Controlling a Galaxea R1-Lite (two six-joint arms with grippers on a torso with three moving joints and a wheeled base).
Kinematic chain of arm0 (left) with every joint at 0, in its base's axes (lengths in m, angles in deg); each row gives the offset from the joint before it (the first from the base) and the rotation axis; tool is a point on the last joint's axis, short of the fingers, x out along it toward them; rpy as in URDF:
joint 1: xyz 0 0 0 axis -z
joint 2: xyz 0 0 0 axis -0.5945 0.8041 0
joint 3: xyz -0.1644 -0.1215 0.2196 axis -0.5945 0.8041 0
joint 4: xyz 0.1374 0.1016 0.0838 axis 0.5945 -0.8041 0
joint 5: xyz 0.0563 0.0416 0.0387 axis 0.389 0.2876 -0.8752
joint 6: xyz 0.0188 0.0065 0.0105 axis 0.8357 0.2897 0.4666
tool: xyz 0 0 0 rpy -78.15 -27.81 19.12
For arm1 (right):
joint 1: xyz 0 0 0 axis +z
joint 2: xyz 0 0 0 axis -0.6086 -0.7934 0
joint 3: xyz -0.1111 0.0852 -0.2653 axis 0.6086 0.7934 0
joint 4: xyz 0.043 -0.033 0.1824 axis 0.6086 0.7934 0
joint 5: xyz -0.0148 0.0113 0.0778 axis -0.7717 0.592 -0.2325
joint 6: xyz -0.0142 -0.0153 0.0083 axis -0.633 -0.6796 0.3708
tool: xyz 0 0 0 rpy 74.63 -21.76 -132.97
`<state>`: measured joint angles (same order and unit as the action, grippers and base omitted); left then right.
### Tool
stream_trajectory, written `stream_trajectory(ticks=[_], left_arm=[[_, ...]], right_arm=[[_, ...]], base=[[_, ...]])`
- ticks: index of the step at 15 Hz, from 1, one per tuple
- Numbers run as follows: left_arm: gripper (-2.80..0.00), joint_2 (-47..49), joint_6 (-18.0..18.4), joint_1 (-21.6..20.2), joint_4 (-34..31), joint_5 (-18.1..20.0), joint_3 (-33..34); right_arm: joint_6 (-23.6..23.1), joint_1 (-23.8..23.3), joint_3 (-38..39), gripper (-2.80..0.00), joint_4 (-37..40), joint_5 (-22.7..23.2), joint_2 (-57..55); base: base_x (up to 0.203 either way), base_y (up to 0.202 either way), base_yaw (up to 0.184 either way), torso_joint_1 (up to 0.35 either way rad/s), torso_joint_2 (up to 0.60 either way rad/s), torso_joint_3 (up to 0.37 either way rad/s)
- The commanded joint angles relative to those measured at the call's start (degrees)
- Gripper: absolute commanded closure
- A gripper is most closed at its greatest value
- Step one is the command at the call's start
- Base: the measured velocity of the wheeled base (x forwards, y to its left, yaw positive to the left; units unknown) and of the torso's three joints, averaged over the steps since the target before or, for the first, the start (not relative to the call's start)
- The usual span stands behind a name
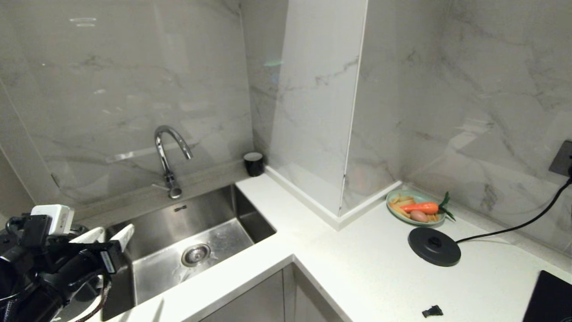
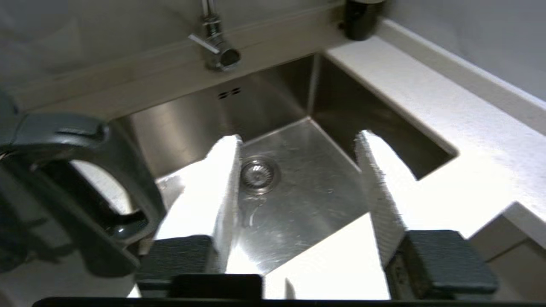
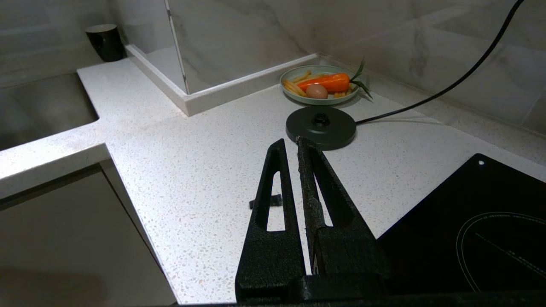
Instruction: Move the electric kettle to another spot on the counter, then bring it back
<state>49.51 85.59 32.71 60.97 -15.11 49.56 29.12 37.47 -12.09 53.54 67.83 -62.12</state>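
So the electric kettle (image 2: 81, 192) only shows up in my left wrist view, as a dark loop handle and a bit of body right beside one white pad of the left gripper (image 2: 298, 145). I can't make out which way the spout faces, and I can't tell if the body stands upright or what it sits on; the loop handle is on the side turned toward the jaws. In the head view it's hidden behind the arm, bottom left.

The left jaws stand partly open with a clear gap between the pads, nothing between them, not gripping the handle. Through the gap I'm looking straight at the steel sink (image 1: 250, 214) and its drain (image 1: 195, 254), with the faucet (image 1: 169, 154) behind.

The right gripper (image 3: 292, 143) hangs over the counter (image 1: 357, 268) with its black jaws nearly together, only a thin slit, and nothing in them.

Room-wise: the round black kettle base (image 1: 434, 246) sits bare on the counter, cord (image 1: 514, 226) running to the wall outlet (image 1: 563, 158). Just behind it is a green plate (image 1: 393, 197) with a carrot (image 1: 420, 207). The black cup (image 1: 254, 163) is in the back corner by the sink. A marble pillar (image 1: 313, 112) juts into the counter, and the black cooktop (image 1: 549, 297) takes the near right corner. There's a small black scrap (image 1: 432, 311) near the front edge. A broad speckled stretch lies between the sink edge and the base.
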Motion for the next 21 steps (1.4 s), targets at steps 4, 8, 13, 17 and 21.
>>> stream_trajectory(ticks=[4,8,13,17,21], left_arm=[[0.00,-1.35,-0.20,2.78,0.51,-0.01,0.16],[0.00,-6.93,-0.41,3.51,-1.28,-0.01,0.16],[0.00,-25.31,-0.61,4.35,-13.39,-0.02,-0.84],[0.00,-49.56,-0.46,4.26,-43.88,-0.40,-8.25],[0.00,-70.09,-0.50,4.38,-76.95,-0.66,-17.95]], right_arm=[[-0.05,0.02,0.00,0.00,-0.01,0.02,-0.05],[-0.05,0.02,0.00,0.00,-0.01,0.02,-0.05],[0.00,-0.06,0.00,0.00,-0.01,0.02,-0.05],[0.04,0.02,0.00,0.00,0.03,0.02,-0.05],[0.04,0.02,0.00,0.00,0.00,0.02,-0.05]], base=[[0.000,0.000,0.000,0.000,0.00,0.000],[0.000,0.000,0.000,0.000,0.00,0.000],[0.000,0.000,0.000,0.000,0.00,0.000],[0.000,0.000,0.000,0.000,0.00,0.000],[0.000,0.000,0.000,0.000,0.00,0.000]])
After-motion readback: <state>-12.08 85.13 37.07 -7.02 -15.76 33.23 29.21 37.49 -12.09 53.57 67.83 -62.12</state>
